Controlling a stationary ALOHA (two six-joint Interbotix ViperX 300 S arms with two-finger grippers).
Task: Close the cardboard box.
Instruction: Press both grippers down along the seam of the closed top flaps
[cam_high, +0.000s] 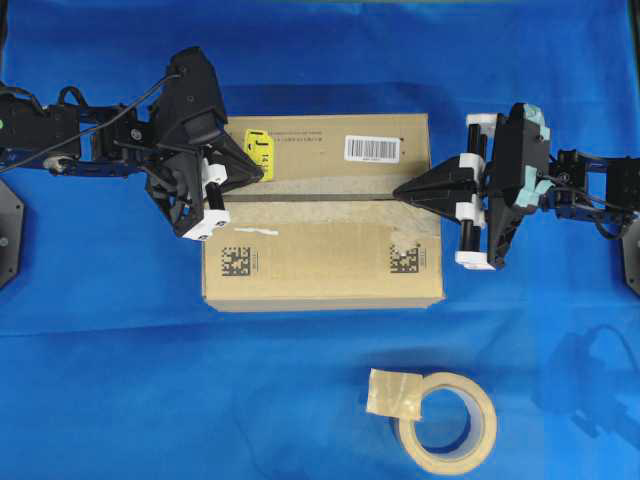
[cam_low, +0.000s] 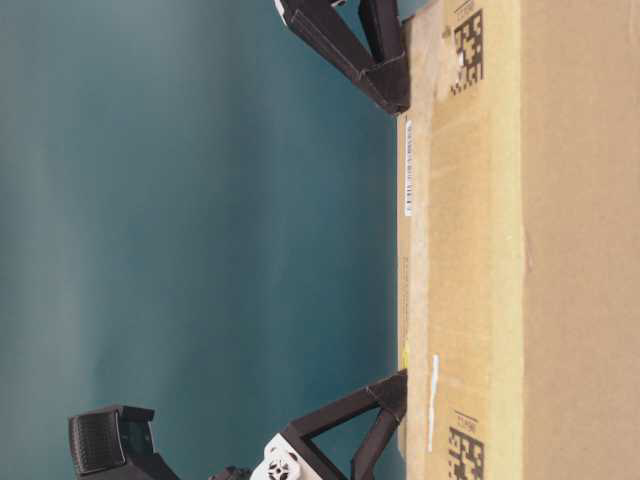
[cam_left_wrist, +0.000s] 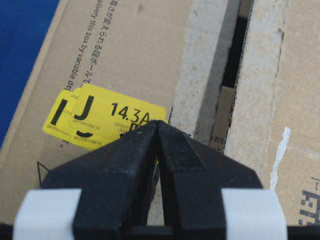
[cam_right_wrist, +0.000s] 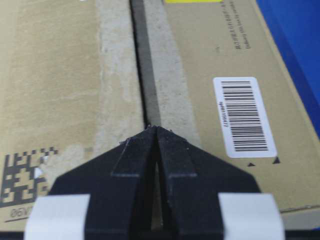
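Observation:
The cardboard box (cam_high: 320, 255) lies in the middle of the blue cloth with both long flaps folded down flat. A narrow dark seam (cam_high: 330, 197) runs between the flaps. The far flap carries a yellow sticker (cam_left_wrist: 107, 117) and a white barcode label (cam_right_wrist: 243, 116); the near flap bears black square codes (cam_high: 236, 260). My left gripper (cam_high: 262, 172) is shut and empty, its tip over the far flap beside the yellow sticker, at the box's left end. Shut and empty too, my right gripper (cam_high: 397, 192) points at the seam's right end (cam_right_wrist: 150, 120).
A beige tape roll (cam_high: 447, 417) with a loose tab lies on the cloth in front of the box, to the right. Blue cloth (cam_high: 100, 380) covers the table on all sides of the box.

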